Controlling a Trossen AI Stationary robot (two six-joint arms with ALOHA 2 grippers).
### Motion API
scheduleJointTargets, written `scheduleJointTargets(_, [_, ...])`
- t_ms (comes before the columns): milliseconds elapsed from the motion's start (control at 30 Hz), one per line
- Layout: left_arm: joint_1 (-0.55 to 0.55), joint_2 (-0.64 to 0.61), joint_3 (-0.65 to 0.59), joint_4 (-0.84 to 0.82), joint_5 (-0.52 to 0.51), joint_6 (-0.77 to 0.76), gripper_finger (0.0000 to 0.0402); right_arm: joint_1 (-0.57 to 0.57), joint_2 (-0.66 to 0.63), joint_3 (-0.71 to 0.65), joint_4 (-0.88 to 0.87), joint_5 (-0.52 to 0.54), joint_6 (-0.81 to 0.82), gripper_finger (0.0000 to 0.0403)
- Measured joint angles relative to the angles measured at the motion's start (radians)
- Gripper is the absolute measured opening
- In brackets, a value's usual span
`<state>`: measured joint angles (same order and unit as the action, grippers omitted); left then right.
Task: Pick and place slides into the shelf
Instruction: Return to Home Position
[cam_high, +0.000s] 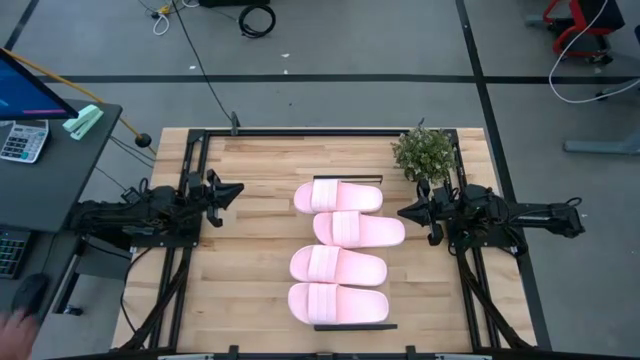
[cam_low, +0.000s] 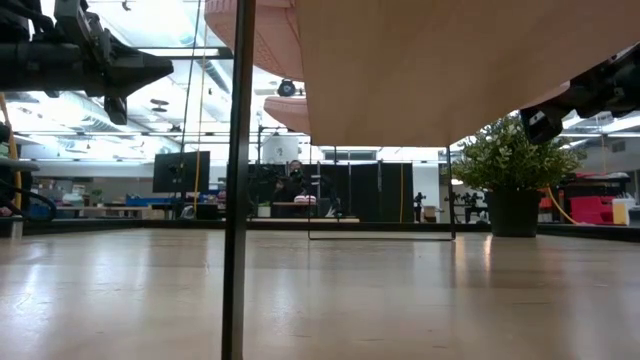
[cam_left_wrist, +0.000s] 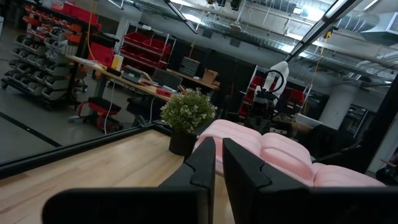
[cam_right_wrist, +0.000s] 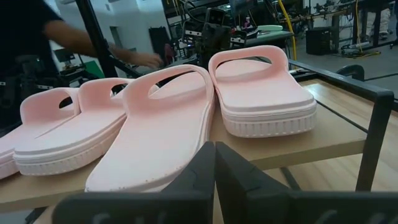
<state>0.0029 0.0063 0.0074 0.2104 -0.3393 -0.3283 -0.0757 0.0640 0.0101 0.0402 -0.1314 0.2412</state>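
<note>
Several pale pink slides (cam_high: 338, 265) lie side by side in a row on the shelf (cam_high: 348, 178) in the middle of the table, soles down on its pale wood panel (cam_right_wrist: 323, 134). One slide (cam_right_wrist: 155, 134) juts over the shelf's right edge. My left gripper (cam_high: 238, 190) is shut and hovers at the table's left side, pointing at the row with nothing in it. My right gripper (cam_high: 402, 212) is shut as well and hovers at the right side, close to the jutting slide (cam_high: 358, 229) but apart from it.
A small potted plant (cam_high: 425, 152) stands at the table's far right, just beyond my right arm. A desk with a calculator (cam_high: 22, 140) sits off the table's left. A person's arm (cam_right_wrist: 93, 43) reaches about beyond the table's left side. The shelf's black leg (cam_low: 238, 180) stands close to the low camera.
</note>
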Motion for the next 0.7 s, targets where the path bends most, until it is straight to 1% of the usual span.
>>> scheduleJointTargets(300, [0.0,0.0,0.0,0.0,0.0,0.0,0.0023,0.0,0.0,0.0,0.0,0.0,0.0,0.0018])
scheduleJointTargets(700, [0.0,0.0,0.0,0.0,0.0,0.0,0.0039,0.0,0.0,0.0,0.0,0.0,0.0,0.0016])
